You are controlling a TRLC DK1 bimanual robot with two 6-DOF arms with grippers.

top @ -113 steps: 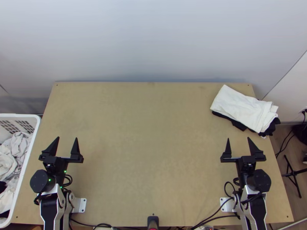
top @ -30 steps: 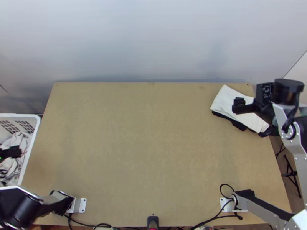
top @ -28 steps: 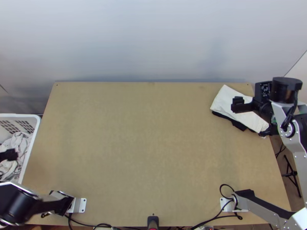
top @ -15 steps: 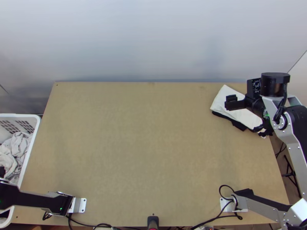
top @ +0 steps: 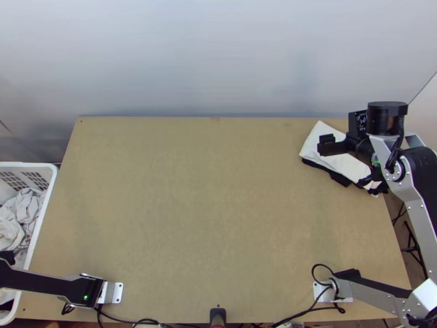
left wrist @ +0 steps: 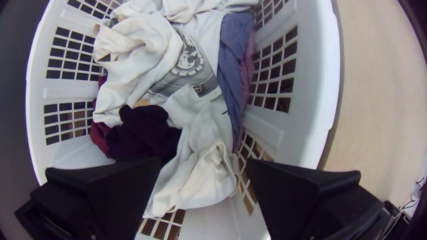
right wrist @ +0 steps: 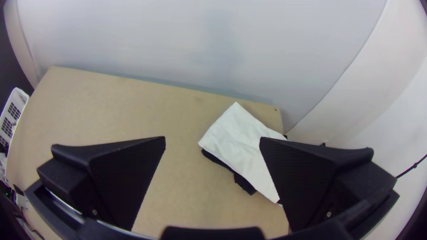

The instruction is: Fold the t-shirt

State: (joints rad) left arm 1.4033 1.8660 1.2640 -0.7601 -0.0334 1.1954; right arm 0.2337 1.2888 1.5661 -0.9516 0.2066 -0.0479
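Left claw wide, white garments crumpled in basket, right claw wide, white cloth flat on black cloth

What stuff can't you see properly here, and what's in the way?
Top view: the white basket's left side, cut off by the picture's edge.
Top view: part of the white cloth, behind the right arm.
Left wrist view: whatever lies under the top clothes, covered by them.
Right wrist view: most of the black cloth, hidden beneath the white one.
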